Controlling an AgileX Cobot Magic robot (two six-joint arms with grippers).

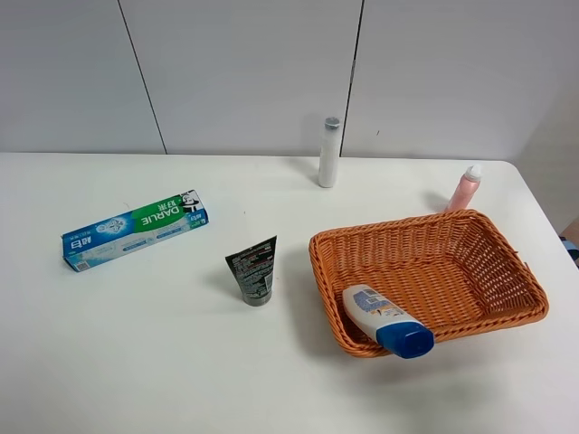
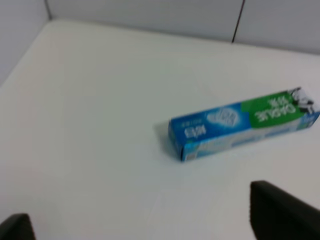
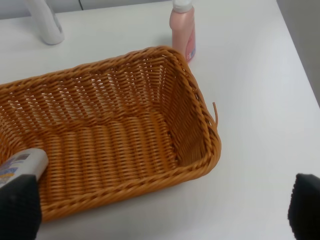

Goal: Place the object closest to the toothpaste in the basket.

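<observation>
The blue and green toothpaste box (image 1: 136, 229) lies flat on the left of the white table; it also shows in the left wrist view (image 2: 243, 125). A black tube (image 1: 253, 271) stands on its cap to the right of the box, between it and the basket, and is the thing nearest the box. The wicker basket (image 1: 507, 262) sits on the right, also seen in the right wrist view (image 3: 200, 115). My left gripper (image 2: 150, 220) is open and empty above the table, short of the box. My right gripper (image 3: 160, 210) is open and empty short of the basket's near rim. Neither arm shows in the exterior view.
A white bottle with a blue cap (image 1: 389, 321) lies in the basket, leaning over its front rim; its end shows in the right wrist view (image 3: 22, 165). A pink bottle (image 1: 465, 188) stands behind the basket. A tall white bottle (image 1: 329, 152) stands by the back wall.
</observation>
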